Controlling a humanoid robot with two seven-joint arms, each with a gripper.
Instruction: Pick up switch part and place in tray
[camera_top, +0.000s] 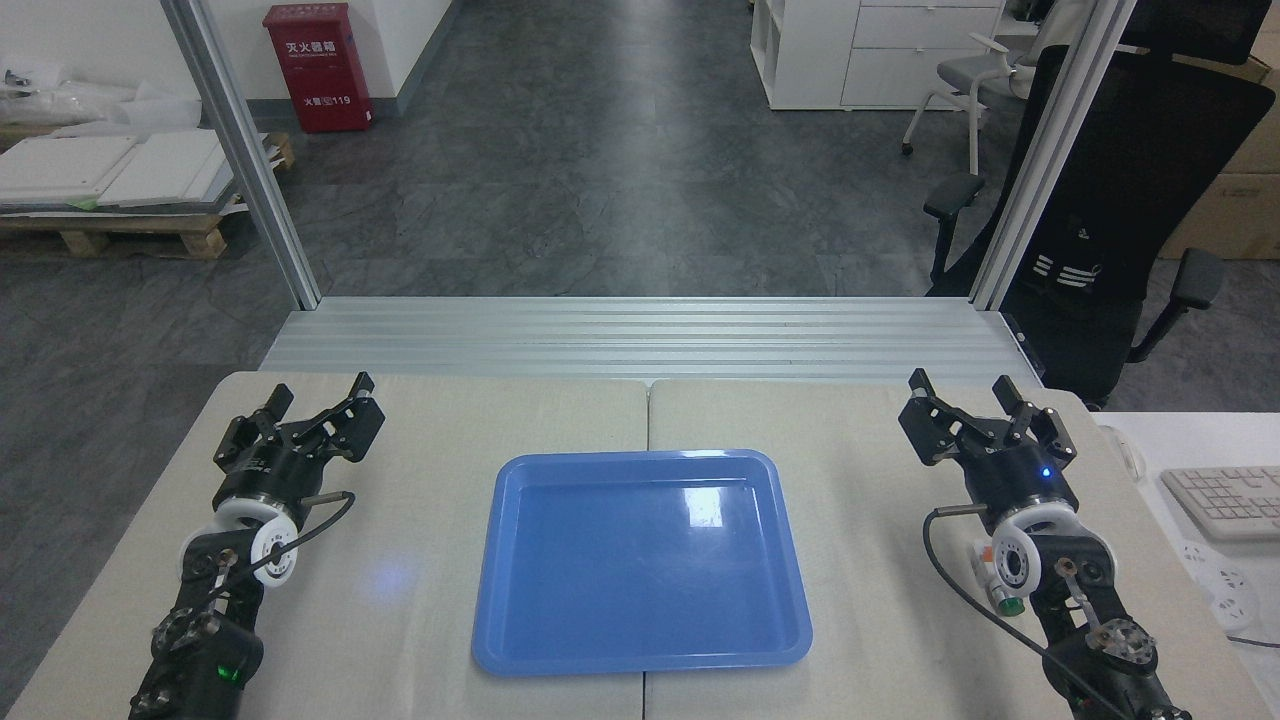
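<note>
The blue tray (640, 660) lies in the middle of the table with nothing in it. The switch part (1003, 598) lies on the table at the right, mostly hidden under my right wrist; only its white and orange body and green button end show. My right gripper (962, 392) is open over the table's far right corner, well beyond the switch part, with nothing between its fingers. My left gripper (318, 398) is open over the far left of the table, holding nothing.
An aluminium frame platform (640, 335) borders the table's far edge, with slanted posts (245, 150) at both corners. A black office chair (1120, 200) stands at the right rear. A white keyboard (1225, 500) lies on a side surface to the right.
</note>
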